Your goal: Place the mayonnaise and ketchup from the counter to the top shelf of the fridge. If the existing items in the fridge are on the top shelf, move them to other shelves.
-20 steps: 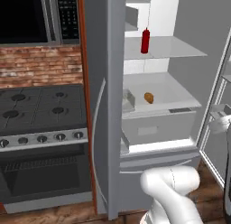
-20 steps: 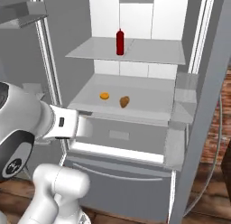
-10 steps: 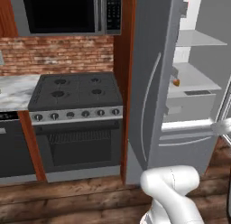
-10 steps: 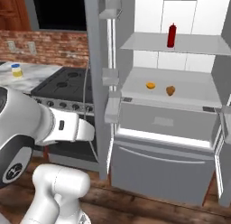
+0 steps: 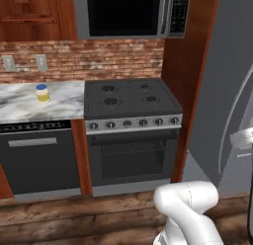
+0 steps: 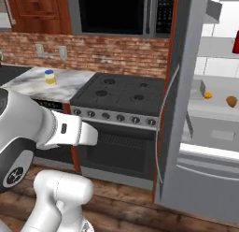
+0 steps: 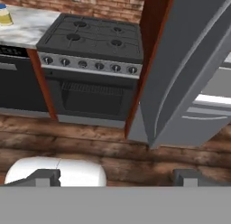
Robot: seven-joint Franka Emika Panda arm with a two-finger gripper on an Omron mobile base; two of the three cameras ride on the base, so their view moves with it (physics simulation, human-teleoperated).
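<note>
The mayonnaise (image 5: pixel 43 93) stands upright on the marble table (image 5: pixel 20 103), left of the black stove (image 5: pixel 131 98) and well apart from the fridge (image 6: pixel 186 100). You see a small squat jar, pale creamy yellow under a blue lid, nothing touching it.

A second ago both base views looked straight into the open fridge, with the ketchup standing on the top shelf. Now the whole picture has swung toward the stove and table, so the base has driven or turned; the things themselves have not moved. Judgement: ketchup is done and you are on the way to fetch the jar.

Ketchup (image 6: pixel 235 44) shows as a red sliver at the frame edge. The orange-brown roll (image 6: pixel 231 101) lies on a lower shelf.

Pincer (image 7: pixel 115 178): fingers wide apart, holding nothing, pointed down at the wood floor (image 7: pixel 90 146).
</note>
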